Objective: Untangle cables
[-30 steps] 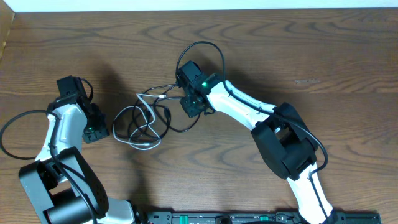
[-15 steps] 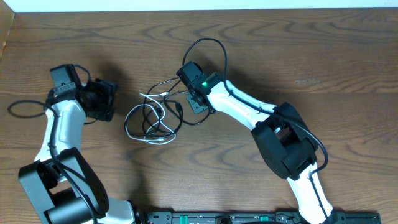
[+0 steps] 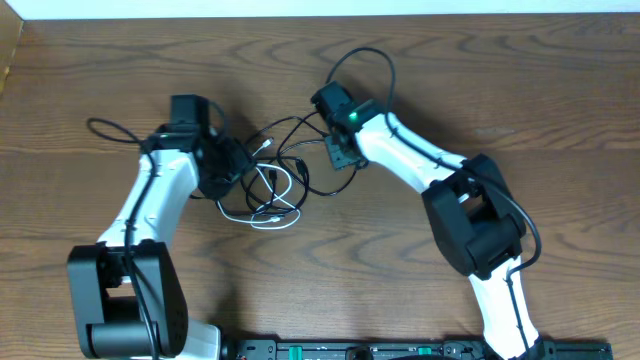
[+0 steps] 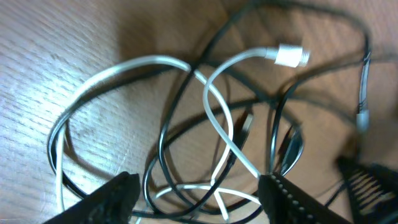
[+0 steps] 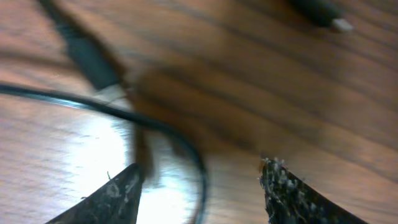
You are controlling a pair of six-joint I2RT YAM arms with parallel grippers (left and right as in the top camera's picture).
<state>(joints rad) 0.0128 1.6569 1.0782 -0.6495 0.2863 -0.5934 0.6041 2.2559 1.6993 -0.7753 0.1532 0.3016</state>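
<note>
**Both grippers spread wide at the cable tangle**

We are starting left of the tangle [image 3: 270, 190], where the left arm [image 3: 150, 205] is stretching in across the bench [image 3: 560, 80]. The left gripper [image 4: 199, 202] is hanging over the tangle's left edge. Its fingers [image 4: 115, 196] are standing well apart and clamping nothing. Whether they are brushing a strand, the pictures are not telling us.

Now into the tangle itself. The white cable [image 4: 211, 109] is looping round on the wood and crossing over itself in the middle. Its white plug [image 4: 291, 56] is lying loose toward the tangle's far side. The black cable [image 4: 166, 130] is weaving through those white loops, over in some places and under in others. The two cords are lying knotted together on the bench between the two grippers. From overhead, one black strand is running out of the tangle's upper right.

Right of the tangle, the right arm [image 3: 425, 160] is coming in from the near-right corner. The right gripper [image 5: 200, 177] is sitting low at the tangle's upper-right edge, with its fingers [image 5: 289, 193] also parted. In the right wrist view a black strand is sweeping through the gap between them, blurred and close to the lens. The fingers are not closing on it. A dark plug [image 5: 87, 56] is lying just beyond them on the wood.
</note>
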